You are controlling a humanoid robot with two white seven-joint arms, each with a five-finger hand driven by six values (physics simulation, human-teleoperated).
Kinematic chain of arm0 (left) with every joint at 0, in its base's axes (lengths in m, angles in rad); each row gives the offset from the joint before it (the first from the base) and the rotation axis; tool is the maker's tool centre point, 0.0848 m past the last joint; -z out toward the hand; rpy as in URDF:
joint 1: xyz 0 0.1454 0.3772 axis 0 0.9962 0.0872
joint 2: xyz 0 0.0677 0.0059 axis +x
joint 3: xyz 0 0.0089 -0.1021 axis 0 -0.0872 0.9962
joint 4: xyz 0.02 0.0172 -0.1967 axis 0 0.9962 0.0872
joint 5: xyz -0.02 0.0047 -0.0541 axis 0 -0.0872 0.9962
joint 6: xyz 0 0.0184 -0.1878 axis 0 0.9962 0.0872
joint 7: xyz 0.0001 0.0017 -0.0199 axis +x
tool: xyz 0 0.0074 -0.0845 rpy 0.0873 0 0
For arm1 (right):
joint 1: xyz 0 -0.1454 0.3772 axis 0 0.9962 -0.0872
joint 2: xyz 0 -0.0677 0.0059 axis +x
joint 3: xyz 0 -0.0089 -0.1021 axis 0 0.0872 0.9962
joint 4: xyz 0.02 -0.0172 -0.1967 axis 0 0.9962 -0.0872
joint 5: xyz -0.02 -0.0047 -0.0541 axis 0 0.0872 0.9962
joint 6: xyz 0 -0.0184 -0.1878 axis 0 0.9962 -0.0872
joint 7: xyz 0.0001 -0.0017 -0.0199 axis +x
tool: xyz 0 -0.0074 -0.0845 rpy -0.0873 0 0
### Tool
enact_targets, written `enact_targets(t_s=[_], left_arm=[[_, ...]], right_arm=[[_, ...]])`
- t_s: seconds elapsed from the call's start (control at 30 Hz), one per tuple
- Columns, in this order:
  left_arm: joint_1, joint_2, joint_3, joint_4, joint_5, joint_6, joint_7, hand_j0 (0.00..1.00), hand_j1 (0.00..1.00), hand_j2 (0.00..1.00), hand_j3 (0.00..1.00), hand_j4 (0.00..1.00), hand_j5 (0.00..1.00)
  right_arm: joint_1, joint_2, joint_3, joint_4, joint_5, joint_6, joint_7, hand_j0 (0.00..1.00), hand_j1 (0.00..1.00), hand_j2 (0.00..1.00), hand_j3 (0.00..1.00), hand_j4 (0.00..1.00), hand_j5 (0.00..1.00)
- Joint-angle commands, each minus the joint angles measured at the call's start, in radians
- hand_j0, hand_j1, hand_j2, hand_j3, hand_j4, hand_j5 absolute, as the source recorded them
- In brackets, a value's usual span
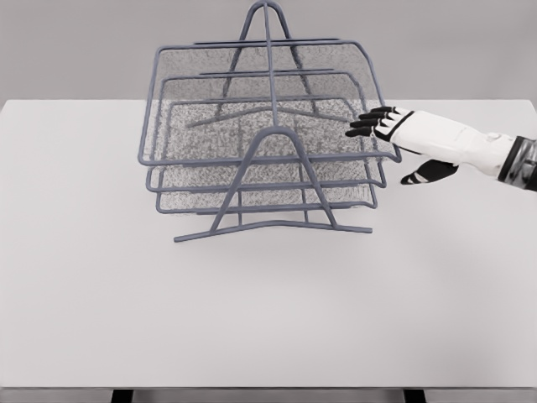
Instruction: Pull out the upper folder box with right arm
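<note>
A grey-blue wire mesh folder rack (268,218) stands on the white table, holding stacked trays between two A-shaped end frames. The upper tray (260,101) is the largest and sticks out wider than the two beneath it. My right hand (379,126) comes in from the right edge, white with black fingers. Its fingers are stretched out and slightly spread, their tips right at the upper tray's right rim (379,92). The thumb (424,174) hangs below, apart from the wire. Nothing is held. The left arm does not show.
The white table (268,319) spreads wide in front of the rack and to both sides. Its front edge runs along the bottom of the view. A plain grey wall lies behind.
</note>
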Motion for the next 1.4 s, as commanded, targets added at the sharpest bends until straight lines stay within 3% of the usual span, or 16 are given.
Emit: enact_targets(t_s=[0.0, 0.3, 0.37, 0.57, 0.73, 0.8, 0.97, 1.27, 1.37], left_arm=[[0.0, 0.0, -0.001, 0.001, 0.0, 0.0, 0.0, 1.0, 1.0, 1.0, 1.0, 1.0, 1.0], [0.0, 0.0, -0.001, 0.001, 0.0, 0.001, 0.0, 1.0, 1.0, 1.0, 1.0, 1.0, 1.0], [0.002, 0.0, -0.001, 0.001, 0.0, 0.001, 0.0, 1.0, 1.0, 1.0, 1.0, 1.0, 1.0], [0.003, 0.0, -0.002, 0.001, 0.0, 0.001, 0.0, 1.0, 1.0, 1.0, 1.0, 1.0, 1.0], [0.005, 0.0, -0.002, 0.001, -0.002, 0.001, 0.0, 1.0, 1.0, 1.0, 1.0, 1.0, 1.0], [0.005, 0.0, -0.002, 0.001, -0.002, 0.001, 0.0, 1.0, 1.0, 1.0, 1.0, 1.0, 1.0], [0.006, 0.0, -0.002, 0.002, -0.002, 0.001, 0.0, 1.0, 1.0, 1.0, 1.0, 1.0, 1.0], [0.009, 0.0, -0.002, 0.002, -0.002, 0.001, 0.0, 1.0, 1.0, 1.0, 1.0, 1.0, 1.0], [0.009, 0.0, -0.002, 0.002, -0.002, 0.001, 0.0, 1.0, 1.0, 1.0, 1.0, 1.0, 1.0]], right_arm=[[0.0, -0.023, -0.013, 0.002, 0.011, -0.002, 0.001, 1.0, 1.0, 1.0, 1.0, 1.0, 1.0], [0.057, -0.088, -0.066, 0.005, 0.004, -0.002, 0.001, 1.0, 1.0, 1.0, 1.0, 1.0, 1.0], [0.117, -0.094, -0.129, 0.005, 0.002, -0.002, 0.001, 1.0, 1.0, 1.0, 1.0, 1.0, 1.0], [0.158, -0.131, -0.166, 0.006, 0.0, -0.002, 0.001, 1.0, 1.0, 1.0, 1.0, 1.0, 1.0], [0.173, -0.163, -0.185, 0.045, -0.003, -0.002, 0.001, 1.0, 1.0, 1.0, 1.0, 1.0, 1.0], [0.216, -0.171, -0.232, 0.089, -0.003, -0.002, 0.001, 1.0, 1.0, 1.0, 1.0, 1.0, 1.0], [0.276, -0.197, -0.309, 0.1, -0.003, -0.002, 0.001, 1.0, 1.0, 1.0, 1.0, 1.0, 1.0], [0.282, -0.2, -0.358, 0.111, -0.004, -0.002, 0.001, 1.0, 1.0, 1.0, 1.0, 1.0, 1.0], [0.259, -0.183, -0.392, 0.102, -0.113, -0.002, 0.001, 1.0, 1.0, 1.0, 1.0, 1.0, 1.0]])
